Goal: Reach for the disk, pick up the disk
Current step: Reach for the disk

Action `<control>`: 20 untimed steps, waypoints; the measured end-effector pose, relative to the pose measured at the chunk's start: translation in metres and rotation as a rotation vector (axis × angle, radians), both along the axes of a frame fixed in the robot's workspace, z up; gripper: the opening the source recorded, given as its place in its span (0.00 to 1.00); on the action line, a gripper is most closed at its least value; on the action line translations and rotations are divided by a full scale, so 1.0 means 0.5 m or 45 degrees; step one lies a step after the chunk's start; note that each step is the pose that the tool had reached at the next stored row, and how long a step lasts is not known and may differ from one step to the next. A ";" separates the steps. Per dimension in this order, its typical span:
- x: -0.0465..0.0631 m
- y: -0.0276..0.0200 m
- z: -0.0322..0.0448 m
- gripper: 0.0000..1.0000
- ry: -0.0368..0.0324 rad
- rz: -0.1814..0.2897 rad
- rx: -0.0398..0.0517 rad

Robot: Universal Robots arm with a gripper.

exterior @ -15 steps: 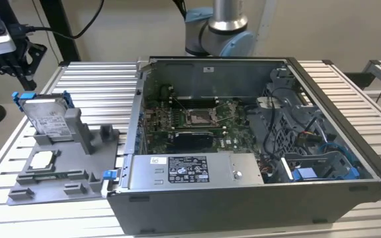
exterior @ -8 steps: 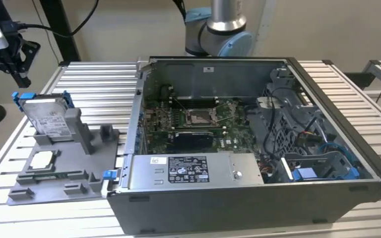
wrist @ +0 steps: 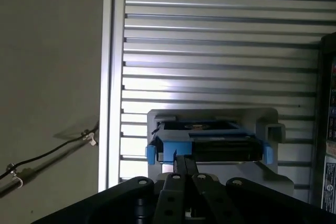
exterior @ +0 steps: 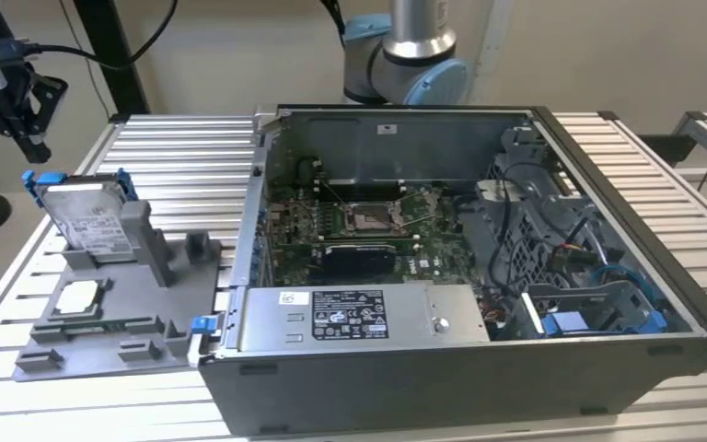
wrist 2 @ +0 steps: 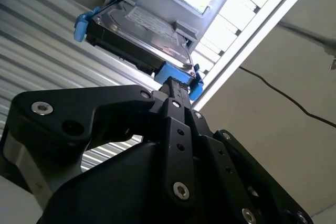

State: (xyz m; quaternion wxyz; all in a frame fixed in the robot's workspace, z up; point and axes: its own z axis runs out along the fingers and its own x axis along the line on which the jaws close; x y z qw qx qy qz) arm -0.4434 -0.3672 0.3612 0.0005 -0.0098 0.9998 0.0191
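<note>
- The slatted bench (exterior: 169, 138) carries everything, with the open computer case (exterior: 452, 378) on the exterior view's right.
- On the exterior view's left, a grey holder (exterior: 108, 313) props the disk (exterior: 87, 219) on edge, its blue bracket (exterior: 37, 180) uppermost.
- The tool (exterior: 16, 115) hangs above the disk and apart from it, fingers (wrist: 181, 165) pinched together on nothing. I'd call this the reach step.
- By my judgement, a grasp calls for spreading those fingers to straddle the bracket's edge.
</note>
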 end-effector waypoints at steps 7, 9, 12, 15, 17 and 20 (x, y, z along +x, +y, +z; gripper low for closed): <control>0.000 0.0000 0.000 0.00 -0.0002 0.000 0.000; 0.000 0.0000 0.000 0.00 -0.0002 0.005 0.000; -0.001 0.0000 0.000 0.00 -0.0002 0.031 -0.001; -0.001 0.0000 0.000 0.00 -0.0002 0.058 -0.001; -0.001 0.0001 0.000 0.00 -0.0001 0.073 -0.002; -0.001 0.0002 0.000 0.00 -0.0002 0.093 -0.003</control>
